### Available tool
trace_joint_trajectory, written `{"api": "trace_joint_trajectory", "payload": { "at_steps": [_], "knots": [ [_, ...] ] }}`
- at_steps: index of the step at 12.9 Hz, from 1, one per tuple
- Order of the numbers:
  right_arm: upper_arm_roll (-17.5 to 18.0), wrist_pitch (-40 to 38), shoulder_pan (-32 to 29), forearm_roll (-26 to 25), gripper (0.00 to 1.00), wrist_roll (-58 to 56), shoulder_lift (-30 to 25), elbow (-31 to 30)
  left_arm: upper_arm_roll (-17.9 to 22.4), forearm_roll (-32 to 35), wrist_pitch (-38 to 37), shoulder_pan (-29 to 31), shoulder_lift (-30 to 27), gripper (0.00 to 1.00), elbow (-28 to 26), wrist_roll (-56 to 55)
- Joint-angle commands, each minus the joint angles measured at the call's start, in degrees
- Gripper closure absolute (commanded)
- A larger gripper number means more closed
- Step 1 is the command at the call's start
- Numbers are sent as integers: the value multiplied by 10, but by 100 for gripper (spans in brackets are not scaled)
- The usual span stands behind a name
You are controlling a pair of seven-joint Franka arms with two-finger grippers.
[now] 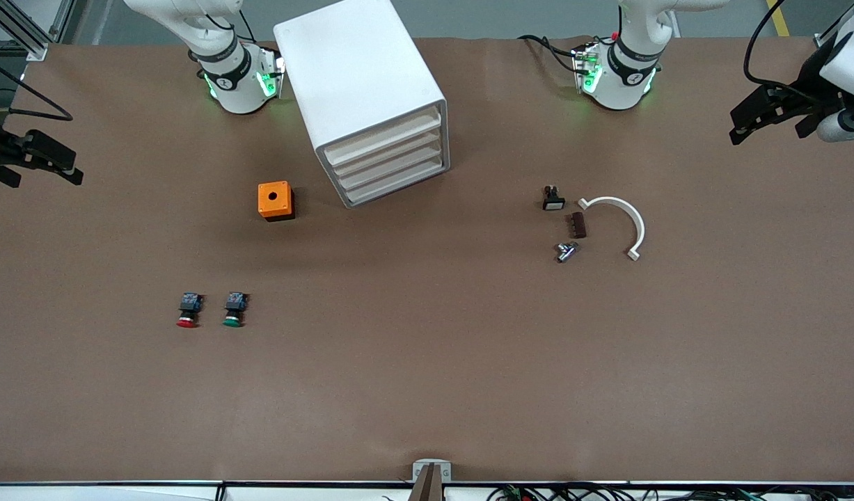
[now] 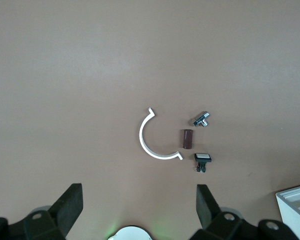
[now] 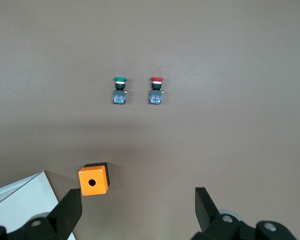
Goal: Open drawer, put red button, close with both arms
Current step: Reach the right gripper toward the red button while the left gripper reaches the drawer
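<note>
Lying on the brown surface [image 1: 427, 390] toward the right arm's end, the red button [image 1: 188, 310] rests on its side just beside the green button [image 1: 234, 309], apart from it; both lie well nearer the front camera than the orange box [image 1: 275, 201]; the white drawer cabinet [image 1: 368, 97] stands between the two arm bases with all its drawers shut; toward the left arm's end lie a white curved bracket [image 1: 620, 221], a small brown block [image 1: 578, 225], a metal fitting [image 1: 566, 251] and a black switch with a white face [image 1: 553, 198], close together; the left end effector [image 1: 761, 115] hangs in the air over that end's edge, fingers apart; the right end effector [image 1: 33, 158] hangs over the other edge, fingers likewise apart, holding nothing.
</note>
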Motion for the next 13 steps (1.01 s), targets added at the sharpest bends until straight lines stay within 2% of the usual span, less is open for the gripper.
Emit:
{"api": "trace_joint_trajectory", "payload": {
  "at_steps": [1,5,6,11,13],
  "knots": [
    [4,2,-6,0,0,-5,-14,-14,1,9,-11,2,6,0,14,17],
    [4,6,-7,0,0,-5,-13,-14,1,9,-11,2,33,0,32,13],
    [4,8,-7,0,0,-6,-13,-13,4,9,-11,2,56,0,47,14],
    [3,23,-8,-6,0,-6,-12,-12,5,-2,0,-7,136,0,50,1],
    [3,23,-8,-7,0,-6,-11,-12,3,-11,12,-10,168,0,50,-73]
  ]
}}
